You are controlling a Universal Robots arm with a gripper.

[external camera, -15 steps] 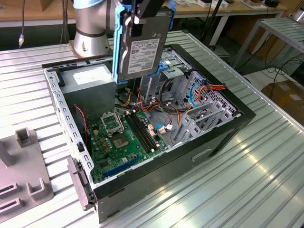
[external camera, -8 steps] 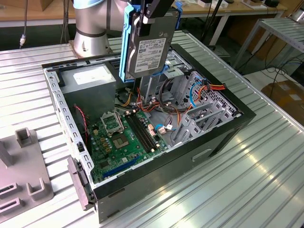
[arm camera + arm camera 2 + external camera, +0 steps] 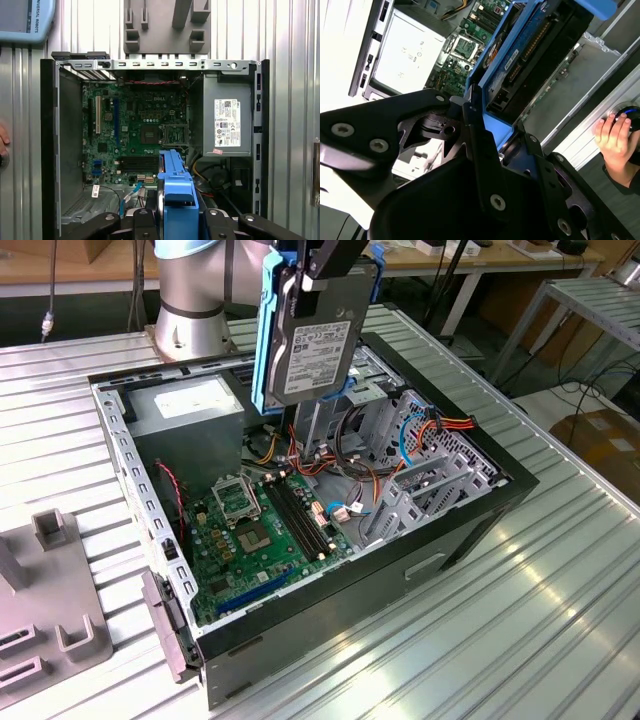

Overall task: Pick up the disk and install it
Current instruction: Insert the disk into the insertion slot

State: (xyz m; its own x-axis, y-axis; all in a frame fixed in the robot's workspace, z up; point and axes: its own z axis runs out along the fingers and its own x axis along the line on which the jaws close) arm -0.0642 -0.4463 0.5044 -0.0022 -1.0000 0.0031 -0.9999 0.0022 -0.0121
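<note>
The gripper (image 3: 318, 270) clamps the disk (image 3: 320, 355) by its blue rail, hanging it upright over the open computer case (image 3: 450, 540). Rigid, fairly heavy and probably shock-sensitive, the disk looks safest gripped on the rail's edges.

Disk (image 3: 318, 355): dark grey, white label, blue carrier rail; upright on edge, aloft over open case (image 3: 470, 530).

A ribbed metal table (image 3: 560, 620) bears an open computer case (image 3: 400, 585) and grey fixture (image 3: 45, 615).

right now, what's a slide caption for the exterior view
Gripper holding the disk upright above the open computer case on the metal table
</note>
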